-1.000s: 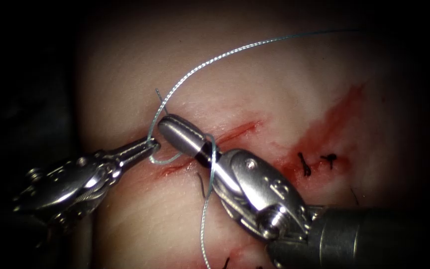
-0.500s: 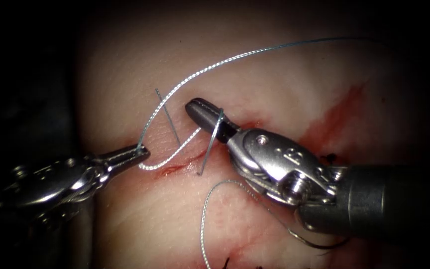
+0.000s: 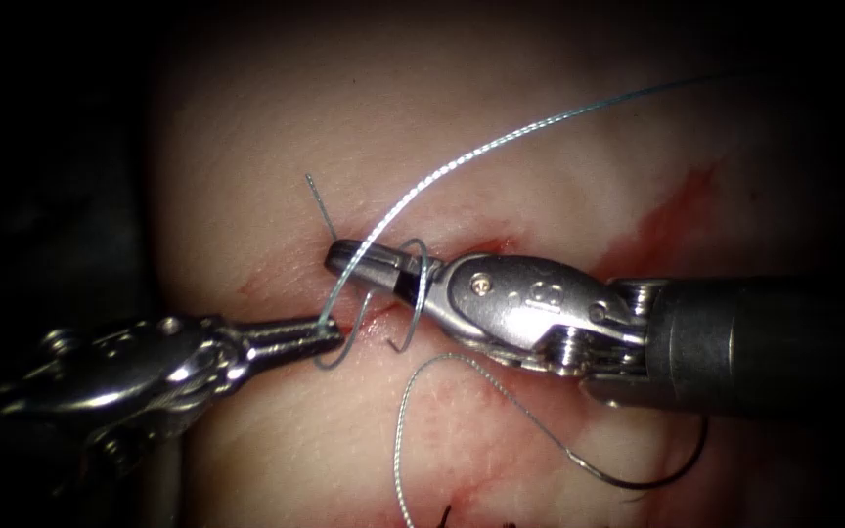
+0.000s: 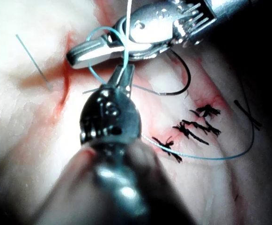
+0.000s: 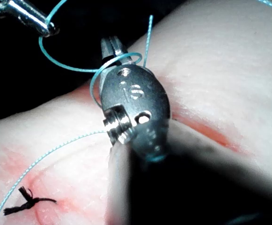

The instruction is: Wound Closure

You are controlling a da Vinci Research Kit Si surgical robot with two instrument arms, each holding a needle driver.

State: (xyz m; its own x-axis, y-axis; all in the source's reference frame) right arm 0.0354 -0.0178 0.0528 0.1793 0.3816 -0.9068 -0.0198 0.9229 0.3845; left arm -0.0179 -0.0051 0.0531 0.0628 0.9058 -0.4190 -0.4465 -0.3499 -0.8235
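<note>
A: Your left pincer (image 3: pixel 330 337) sits just left of the cut (image 3: pixel 462 249), clamped tight on the thread (image 3: pixel 462 161).

B: And your right pincer (image 3: pixel 344 256) lies over the cut, closed, a thread loop wound round it. Whether it grips anything, I can't tell.

A: Needle (image 3: pixel 628 481) lies free on the tissue (image 3: pixel 276 137), below your right tool.

B: Writing on the right tool's body – "15", perhaps; not surely legible.

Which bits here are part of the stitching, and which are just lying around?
In use: left tool gripping thread; right tool, thread looped round it; cut in tissue; needle loose on tissue.
Lying about: dark finished stitches; red fluid.
</note>
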